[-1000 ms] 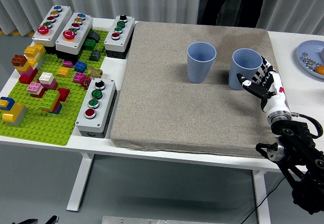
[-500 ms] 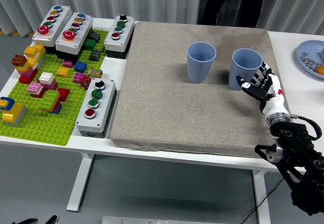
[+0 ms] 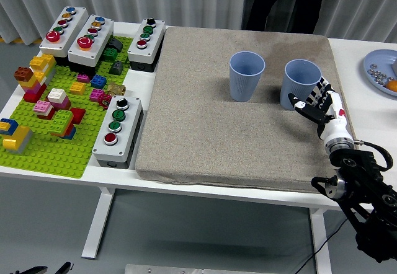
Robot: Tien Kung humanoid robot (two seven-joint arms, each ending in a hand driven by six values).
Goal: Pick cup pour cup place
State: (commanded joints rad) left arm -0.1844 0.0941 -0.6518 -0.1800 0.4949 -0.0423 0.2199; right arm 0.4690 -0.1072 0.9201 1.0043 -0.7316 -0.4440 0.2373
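Observation:
Two blue cups stand upright on the grey mat [image 3: 211, 119]: the left cup [image 3: 247, 75] near the mat's middle back, the right cup [image 3: 301, 83] beside it. My right hand [image 3: 317, 103] reaches in from the lower right, its fingers spread open just to the right of the right cup and close against its side, holding nothing. Whether the fingers touch the cup is unclear. The left arm is almost out of sight.
Several grey button boxes [image 3: 117, 131] and a green baseplate [image 3: 56, 134] with coloured bricks fill the table's left. A blue plate [image 3: 376, 74] with small items sits at the far right edge. A person in dark clothes stands behind the table.
My right hand has barely moved. The cups have not moved.

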